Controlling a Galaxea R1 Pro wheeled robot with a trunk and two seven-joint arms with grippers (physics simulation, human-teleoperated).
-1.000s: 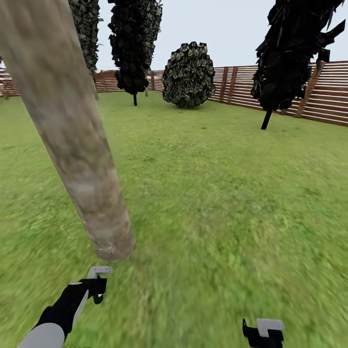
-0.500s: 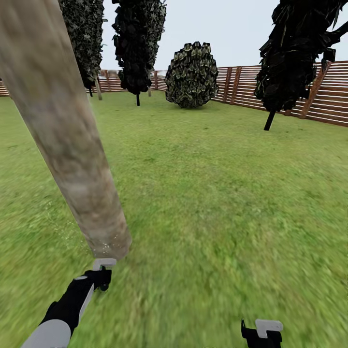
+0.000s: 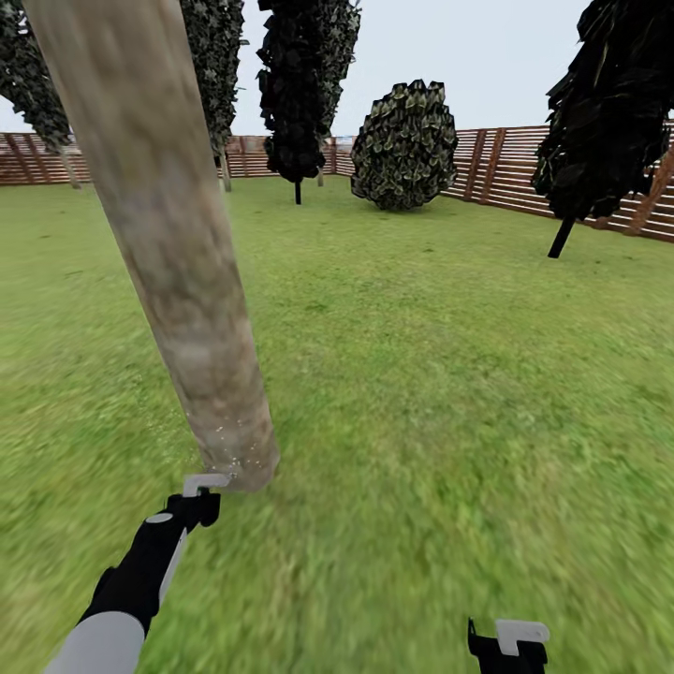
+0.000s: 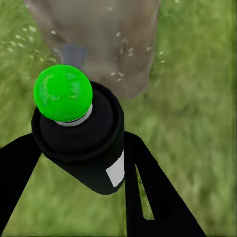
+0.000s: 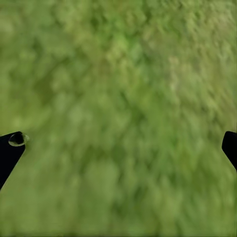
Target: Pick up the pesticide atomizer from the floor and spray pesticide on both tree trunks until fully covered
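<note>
1. Head view: left gripper point(image 3: 204, 496) is seen just beside the base of the leaning tree trunk point(image 3: 173, 253) on the lawn point(image 3: 449, 393); right gripper point(image 3: 510, 644) hangs low, well apart.
2. Left wrist view: pesticide atomizer point(image 4: 79, 133), black with a green tip here, is pinched between the fingers point(image 4: 148, 197); whitish pesticide point(image 4: 118, 74) specks dot the trunk.
3. Right wrist view: fingers point(image 5: 10, 148) are spread wide over grass.

No readable txt, nos. or brand marks anywhere. The pesticide atomizer point(image 4: 79, 143) held in the left pincer point(image 4: 74, 197) has 1 small white label patch on its black body, but it's blank.
</note>
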